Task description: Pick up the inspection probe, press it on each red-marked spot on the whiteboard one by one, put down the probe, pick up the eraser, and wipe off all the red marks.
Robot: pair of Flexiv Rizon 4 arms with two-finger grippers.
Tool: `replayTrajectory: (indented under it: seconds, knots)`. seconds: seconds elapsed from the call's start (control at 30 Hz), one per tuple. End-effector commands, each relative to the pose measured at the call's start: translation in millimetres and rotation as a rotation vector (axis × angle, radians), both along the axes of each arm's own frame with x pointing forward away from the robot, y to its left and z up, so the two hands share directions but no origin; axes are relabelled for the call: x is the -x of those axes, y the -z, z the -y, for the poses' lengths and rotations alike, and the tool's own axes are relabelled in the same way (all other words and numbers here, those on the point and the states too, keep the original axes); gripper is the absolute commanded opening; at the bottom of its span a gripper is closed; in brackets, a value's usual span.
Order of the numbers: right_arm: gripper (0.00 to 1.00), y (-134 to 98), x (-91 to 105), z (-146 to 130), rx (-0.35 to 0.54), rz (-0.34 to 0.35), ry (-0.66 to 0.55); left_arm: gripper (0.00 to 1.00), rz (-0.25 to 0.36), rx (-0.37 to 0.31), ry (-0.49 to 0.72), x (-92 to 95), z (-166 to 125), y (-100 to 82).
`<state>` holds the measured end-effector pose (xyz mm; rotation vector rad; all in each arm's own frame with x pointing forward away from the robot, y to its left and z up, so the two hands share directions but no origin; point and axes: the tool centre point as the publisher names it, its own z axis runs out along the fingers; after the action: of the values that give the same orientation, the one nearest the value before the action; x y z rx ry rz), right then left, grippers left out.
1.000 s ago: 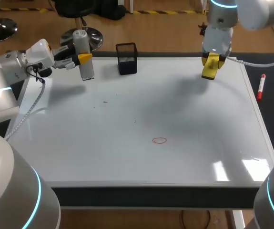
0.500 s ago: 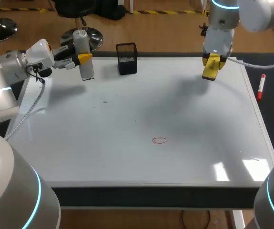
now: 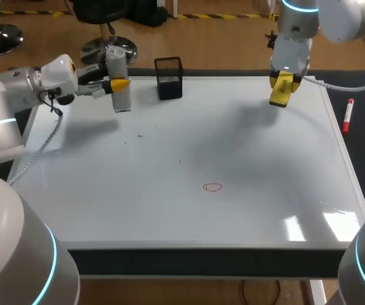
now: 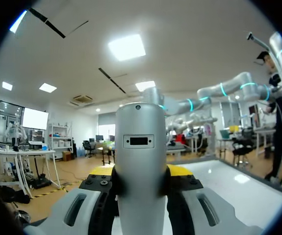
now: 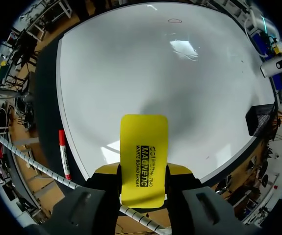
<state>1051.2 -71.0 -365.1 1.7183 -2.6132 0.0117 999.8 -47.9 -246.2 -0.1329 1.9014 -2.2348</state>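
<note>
The inspection probe (image 3: 118, 76), a grey upright cylinder, hangs over the whiteboard's (image 3: 169, 210) far left corner with my left gripper (image 3: 119, 84) shut on it. In the left wrist view the probe (image 4: 141, 147) stands between the yellow tips of that gripper (image 4: 141, 171). My right gripper (image 3: 282, 86) is over the far right of the board, shut on the yellow eraser (image 3: 280, 91). The right wrist view shows the eraser (image 5: 143, 152) clamped in that gripper (image 5: 143, 170), above the board. One small red ring mark (image 3: 212, 187) lies near the board's middle, seen far ahead (image 5: 174, 20) of the eraser.
A black mesh pen holder (image 3: 168, 77) stands at the board's far edge, just right of the probe. A red marker (image 3: 347, 116) lies on the dark table beyond the board's right edge. Faint small dark specks (image 3: 140, 135) dot the board's left half.
My left arm has shifted to the right with the probe, closer to the pen holder. The right arm and eraser have stayed put.
</note>
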Motion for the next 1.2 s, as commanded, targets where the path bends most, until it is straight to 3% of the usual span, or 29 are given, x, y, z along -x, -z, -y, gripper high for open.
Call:
replayTrajectory:
  seconds: [0.03, 0.53, 0.67, 0.8, 0.9, 1.2]
  knots:
    - [0.00, -1.3, -0.3, 0.4, 0.004, -0.001, -0.002, 0.00, 0.013, 0.005, 0.017, 19.1, 13.6, -5.7]
    - [0.00, -1.3, -0.3, 0.4, 0.004, -0.001, -0.002, 0.00, 0.066, 0.014, 0.266, 87.7, 102.1, -19.1]
    - [0.00, -1.3, -0.3, 0.4, 0.004, -0.001, -0.002, 0.00, 0.050, 0.060, 0.318, 101.5, 121.0, -12.0]
    - [0.00, -1.3, -0.3, 0.4, 0.004, -0.001, -0.002, 0.00, 0.028, 0.046, 0.364, 114.5, 138.4, -2.7]
    - [0.00, -1.3, -0.3, 0.4, 0.004, -0.001, -0.002, 0.00, 0.015, 0.076, 0.405, 126.1, 151.7, 0.7]
    - [0.00, -1.3, -0.3, 0.4, 0.004, -0.001, -0.002, 0.00, -0.006, 0.088, 0.511, 154.0, 184.4, 2.7]
